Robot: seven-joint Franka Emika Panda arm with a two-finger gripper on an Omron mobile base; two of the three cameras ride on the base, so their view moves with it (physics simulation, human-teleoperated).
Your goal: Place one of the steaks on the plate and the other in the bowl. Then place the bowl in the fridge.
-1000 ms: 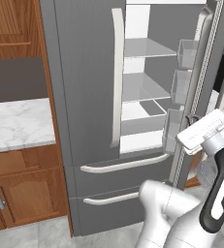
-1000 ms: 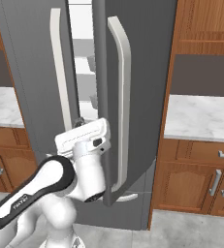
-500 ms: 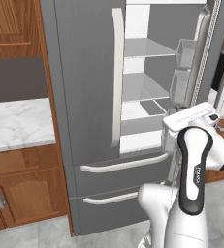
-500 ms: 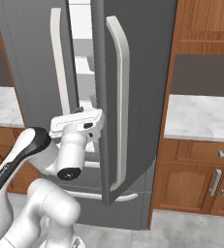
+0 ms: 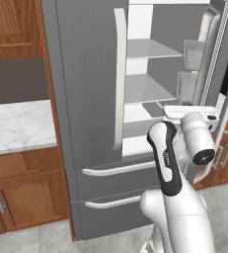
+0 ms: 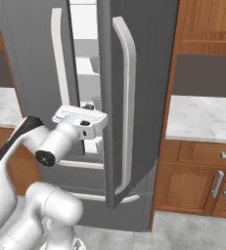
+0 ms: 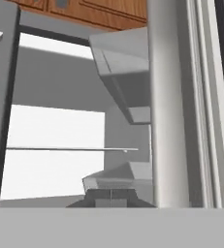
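Right now the fridge (image 5: pixel 86 99) stands between wooden cabinets, its right-hand door (image 6: pixel 134 73) swung open while the left door stays flat and closed, the two drawers (image 5: pixel 110 188) below it shut as well. Inside, pale shelves (image 5: pixel 145 49) and door bins (image 5: pixel 192 54) are visible. The gripper (image 7: pixel 111 196) sits at the opening beside the inner edge of the open door, its two dark fingertips pressed together with nothing between them. From the right base view the hand (image 6: pixel 80 119) hangs in the gap between the two long pale handles (image 6: pixel 126 97), just in front of the shelves. Marble counter (image 5: pixel 17 126) runs along the left side of the fridge, and another stretch (image 6: pixel 202 117) lies to its right. Steaks, plate and bowl cannot be made out.
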